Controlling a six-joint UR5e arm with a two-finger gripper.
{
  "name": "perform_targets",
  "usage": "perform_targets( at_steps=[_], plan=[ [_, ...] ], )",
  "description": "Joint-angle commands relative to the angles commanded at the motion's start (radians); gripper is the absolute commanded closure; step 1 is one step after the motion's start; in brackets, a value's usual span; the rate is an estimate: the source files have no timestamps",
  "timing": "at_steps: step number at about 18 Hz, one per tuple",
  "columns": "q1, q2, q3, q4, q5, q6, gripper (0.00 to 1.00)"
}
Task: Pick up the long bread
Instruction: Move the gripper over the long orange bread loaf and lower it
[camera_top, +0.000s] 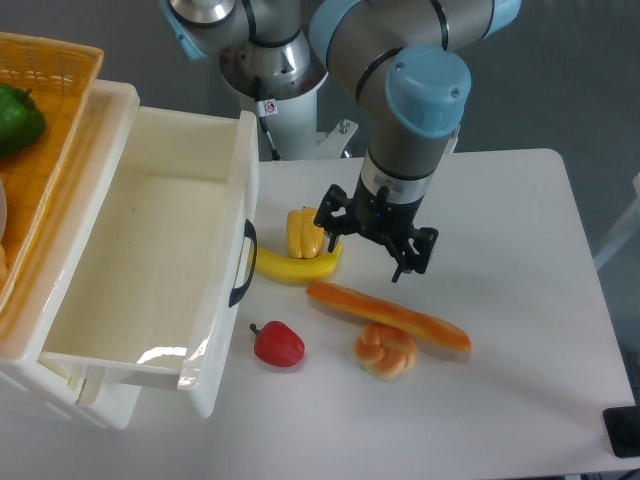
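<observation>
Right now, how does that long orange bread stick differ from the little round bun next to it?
The long bread is thin, stretched and tapered, lying slantwise across the table; the bun is short, round and knotted. The long bread is glossy orange-brown, the bun paler tan. Both lie on the white table, apparently touching, below the gripper.

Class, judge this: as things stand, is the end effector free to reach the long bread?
Probably yes: the end effector hangs high above and just behind the long bread, with nothing between them.
</observation>
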Motion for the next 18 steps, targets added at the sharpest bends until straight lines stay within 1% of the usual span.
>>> perform_targets(
  at_steps=[5,7,8,11,12,13,15,18],
  plan=[
    [0.003,-0.006,0.0,0.008,0.008,0.08,0.0],
    [-0.003,-0.018,-0.005,0.018,0.032,0.083,0.0],
    [-0.008,-0.028,-0.008,0.041,0.044,0.081,0.0],
    [-0.035,-0.048,-0.014,0.155,0.052,0.08,0.0],
    [-0.035,-0.055,-0.011,0.172,0.052,0.081,0.0],
    [-0.035,-0.063,-0.005,0.181,0.06,0.08,0.0],
    [-0.029,-0.069,-0.017,0.181,0.09,0.088,0.0],
    [-0.012,-0.074,-0.023,0.183,0.043,0.078,0.0]
  ],
)
